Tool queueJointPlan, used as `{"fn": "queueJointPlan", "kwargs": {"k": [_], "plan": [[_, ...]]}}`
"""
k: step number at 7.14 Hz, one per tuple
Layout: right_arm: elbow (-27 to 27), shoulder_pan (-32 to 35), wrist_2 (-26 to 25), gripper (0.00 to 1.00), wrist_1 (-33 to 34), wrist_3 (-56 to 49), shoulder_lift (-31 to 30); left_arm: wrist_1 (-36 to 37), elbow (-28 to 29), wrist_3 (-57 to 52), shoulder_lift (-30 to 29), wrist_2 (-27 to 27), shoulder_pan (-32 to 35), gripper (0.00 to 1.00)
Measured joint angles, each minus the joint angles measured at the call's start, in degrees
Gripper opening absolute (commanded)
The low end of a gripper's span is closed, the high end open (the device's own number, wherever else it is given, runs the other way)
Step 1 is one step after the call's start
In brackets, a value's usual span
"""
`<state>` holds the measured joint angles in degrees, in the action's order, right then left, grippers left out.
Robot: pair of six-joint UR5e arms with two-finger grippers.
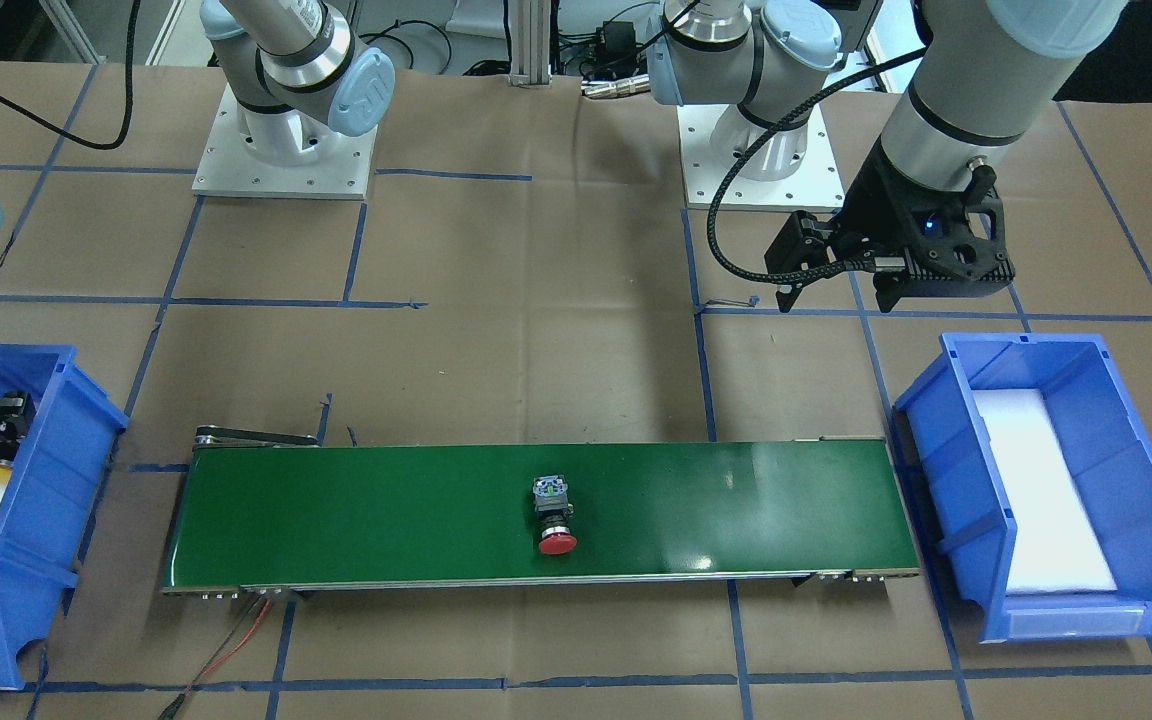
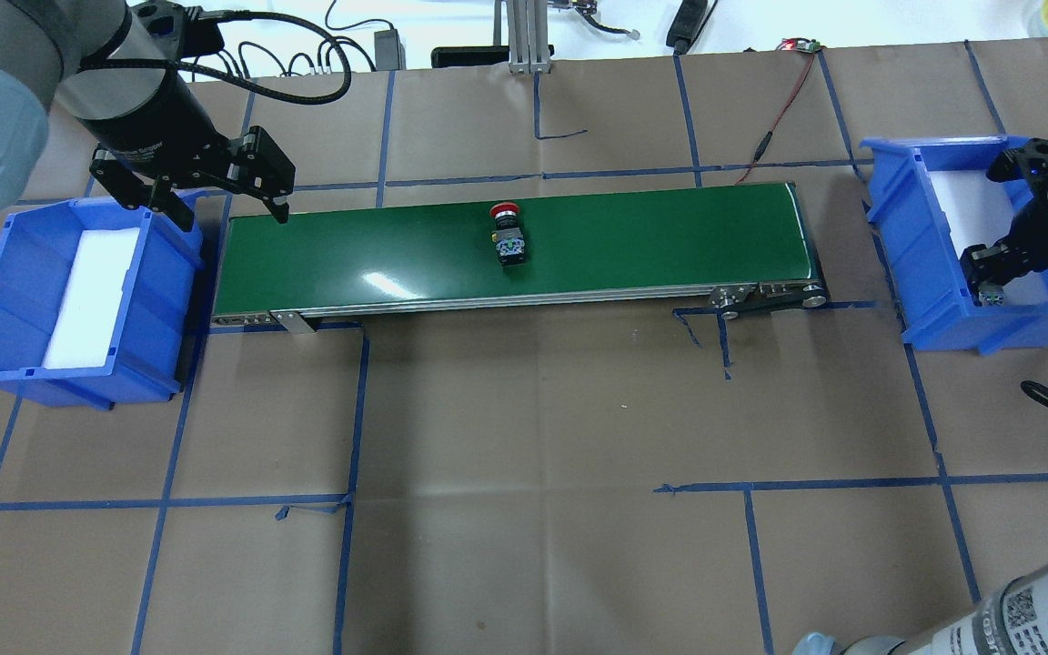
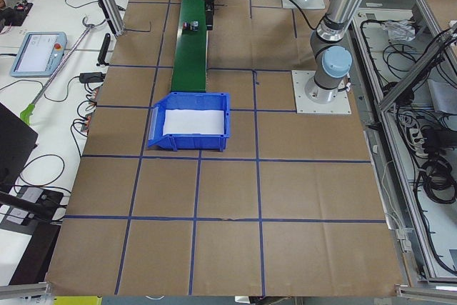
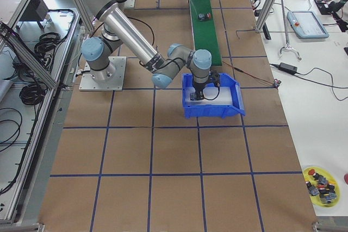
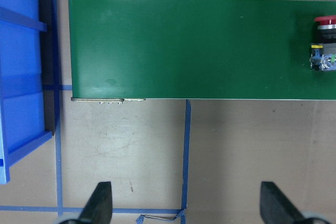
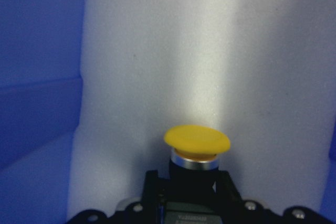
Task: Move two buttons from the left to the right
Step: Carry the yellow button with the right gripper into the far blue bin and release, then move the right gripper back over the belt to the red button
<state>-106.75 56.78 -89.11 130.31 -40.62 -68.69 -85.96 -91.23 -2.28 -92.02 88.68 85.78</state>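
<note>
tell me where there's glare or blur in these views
Front-facing view: a pale sheen washes the green belt toward the view's right. Overhead view: a bright glare spot on the belt's left part. Right wrist view: a bright band runs down the white foam; the yellow button looks slightly soft.

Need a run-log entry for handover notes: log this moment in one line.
left gripper: open, above table by belt end | right gripper: releasing yellow button, in right bin | red button: lying mid-belt
</note>
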Motion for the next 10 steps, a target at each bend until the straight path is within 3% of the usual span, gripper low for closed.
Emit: {"fn": "queueJointPlan", "kwargs": {"k": [4,5,7,8,10], "plan": [[0.69,0.00,-0.24,0.88,-0.12,0.23,-0.53,0.00,-0.01,0.00,0.00,0.00,0.00,0.99],[1.50,0.01,-0.24,0.99,-0.22,0.42,-1.40,0.00,-0.02,0.00,0.00,-0.02,0.00,0.99],[4.27,0.16,-0.19,1.00,-1.53,1.42,-4.71,0.00,-0.01,0.00,0.00,-0.02,0.00,0.99],[6.64,0.39,-0.03,1.00,-4.51,3.22,-6.84,0.00,0.00,0.00,0.00,-0.02,0.00,0.99],[13.86,3.46,1.55,1.00,-16.99,8.29,-10.36,0.00,0.00,0.02,0.00,-0.08,0.00,0.99]]}}
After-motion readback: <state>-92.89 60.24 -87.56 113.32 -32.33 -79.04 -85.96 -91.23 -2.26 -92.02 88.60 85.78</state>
